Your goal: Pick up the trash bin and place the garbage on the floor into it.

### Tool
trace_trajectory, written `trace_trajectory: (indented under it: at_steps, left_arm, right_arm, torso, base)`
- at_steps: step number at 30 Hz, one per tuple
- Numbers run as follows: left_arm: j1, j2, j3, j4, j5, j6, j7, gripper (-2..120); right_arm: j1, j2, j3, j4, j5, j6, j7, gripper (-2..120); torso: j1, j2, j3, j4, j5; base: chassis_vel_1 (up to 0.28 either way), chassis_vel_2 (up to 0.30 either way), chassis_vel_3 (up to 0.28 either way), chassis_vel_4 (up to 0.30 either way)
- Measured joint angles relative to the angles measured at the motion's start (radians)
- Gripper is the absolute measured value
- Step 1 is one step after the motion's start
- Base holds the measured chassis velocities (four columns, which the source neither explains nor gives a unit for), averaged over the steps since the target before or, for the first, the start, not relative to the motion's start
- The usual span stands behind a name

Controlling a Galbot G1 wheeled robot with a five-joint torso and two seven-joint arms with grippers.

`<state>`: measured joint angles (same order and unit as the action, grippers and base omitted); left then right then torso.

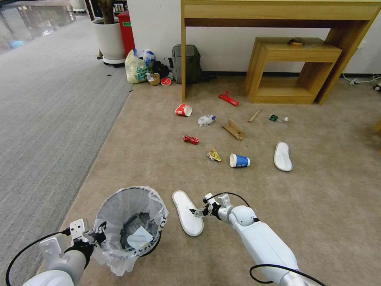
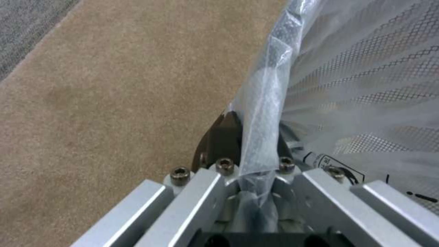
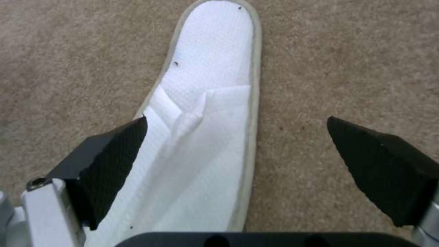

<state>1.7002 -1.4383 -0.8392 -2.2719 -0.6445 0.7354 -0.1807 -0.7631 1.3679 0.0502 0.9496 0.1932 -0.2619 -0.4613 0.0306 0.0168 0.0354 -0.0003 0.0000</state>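
The right gripper point(image 3: 238, 151) gapes wide over a white slipper point(image 3: 215, 103); the left gripper point(image 2: 253, 161) pinches the trash bin point(image 1: 131, 222) rim.

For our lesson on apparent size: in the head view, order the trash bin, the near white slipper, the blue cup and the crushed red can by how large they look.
1. trash bin, nearest the camera
2. near white slipper
3. blue cup
4. crushed red can, farthest, so its real size stays unsure
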Motion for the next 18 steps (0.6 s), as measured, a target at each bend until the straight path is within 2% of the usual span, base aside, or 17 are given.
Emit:
trace_trajectory:
  at_steps: [18]
  left_arm:
    - [-0.002, -0.004, 0.005, 0.007, 0.009, 0.000, 0.003, 0]
  right_arm:
    - [0.021, 0.043, 0.012, -0.093, -0.055, 0.045, -0.022, 100]
  torso:
    - [0.000, 0.000, 0.000, 0.0001, 0.0000]
  base:
    - [0.000, 0.000, 0.000, 0.000]
